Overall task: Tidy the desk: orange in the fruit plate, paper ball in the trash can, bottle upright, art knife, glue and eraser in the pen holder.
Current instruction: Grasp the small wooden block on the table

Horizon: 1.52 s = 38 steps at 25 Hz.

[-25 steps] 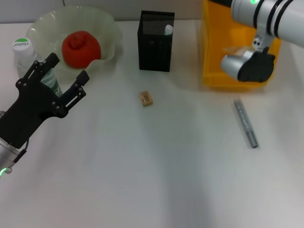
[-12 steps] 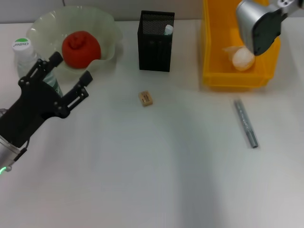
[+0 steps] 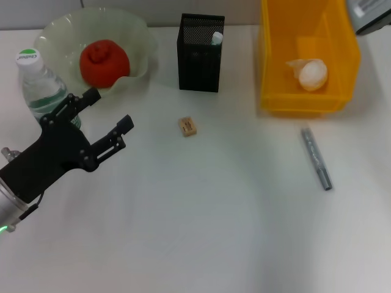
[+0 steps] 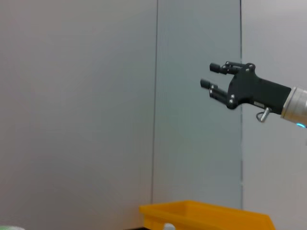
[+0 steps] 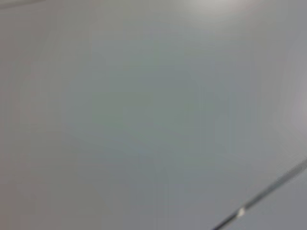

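1. Around the eraser (image 3: 187, 126) the surface (image 3: 201, 226) lies bare on every side; nothing touches it.
2. Behind the eraser stands the pen holder (image 3: 200, 54), a tall block; a white-capped thing already sits in its near right corner.
3. To the holder's left the plate (image 3: 131, 36) with the orange (image 3: 104, 62) and the upright bottle (image 3: 40, 85) crowd that side.
4. The left gripper (image 3: 107, 116), jaws apart, hangs between bottle and eraser.
5. To the holder's right stands the bin (image 3: 307, 55); a grey knife (image 3: 316, 158) lies in front of it, well apart from the eraser.

1 orange (image 3: 104, 62), 1 bottle (image 3: 41, 90), 1 eraser (image 3: 187, 126), 1 paper ball (image 3: 311, 74).
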Tool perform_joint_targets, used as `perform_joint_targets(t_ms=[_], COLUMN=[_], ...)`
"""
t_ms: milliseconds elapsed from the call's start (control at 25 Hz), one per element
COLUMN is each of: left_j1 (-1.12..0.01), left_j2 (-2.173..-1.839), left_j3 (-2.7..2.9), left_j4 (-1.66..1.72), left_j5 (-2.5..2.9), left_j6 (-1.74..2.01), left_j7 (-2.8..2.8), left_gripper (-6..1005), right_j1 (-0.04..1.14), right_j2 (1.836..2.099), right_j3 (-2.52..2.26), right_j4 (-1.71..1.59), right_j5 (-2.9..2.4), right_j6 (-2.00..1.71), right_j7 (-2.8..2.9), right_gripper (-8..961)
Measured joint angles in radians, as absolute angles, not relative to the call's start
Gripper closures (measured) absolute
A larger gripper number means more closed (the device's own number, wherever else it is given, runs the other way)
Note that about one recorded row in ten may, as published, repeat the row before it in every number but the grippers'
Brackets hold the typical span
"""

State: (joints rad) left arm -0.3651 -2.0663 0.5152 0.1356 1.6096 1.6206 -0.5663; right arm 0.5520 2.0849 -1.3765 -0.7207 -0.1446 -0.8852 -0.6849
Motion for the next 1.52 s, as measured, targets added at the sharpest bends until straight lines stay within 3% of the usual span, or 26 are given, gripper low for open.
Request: perform_joint_targets(t_ms=[440,520,560,760,960,1160,1520], left_j1=[-0.380,-0.387,-0.387,-0.395,-0.382,-0.370,-0.382], left_j2=[-2.065,-2.066,-2.066,-2.064,-2.063,-2.061,-2.060], left_j3=[0.638,0.636,0.636,0.631,0.632,0.661,0.667], left_j4=[0.240,0.243,0.243,0.282,0.296,0.319,0.353], left_j5=[1.609,1.609,1.609,1.608,1.609,1.639,1.772], left_j6=[1.594,1.588,1.588,1.577,1.572,1.573,1.566], left_j7=[-0.753,-0.777,-0.777,-0.870,-0.916,-0.935,-0.958], left_gripper=[180,180,179,179,179,178,178], right_j1=[0.595,0.597,0.594,0.581,0.578,0.578,0.632], right_j2=[2.076,2.069,2.054,2.021,2.001,1.996,1.993], right_j3=[-1.340,-1.342,-1.348,-1.326,-1.276,-1.227,-1.221], right_j4=[-0.538,-0.530,-0.535,-0.544,-0.546,-0.562,-0.569], right_j5=[-0.097,-0.111,-0.165,-0.485,-0.836,-1.135,-1.436], right_j6=[-1.081,-1.089,-1.089,-1.121,-1.215,-1.332,-1.359], right_j7=[0.117,0.271,0.448,0.917,1.175,1.295,1.443], right_gripper=[499,499,499,423,211,139,139])
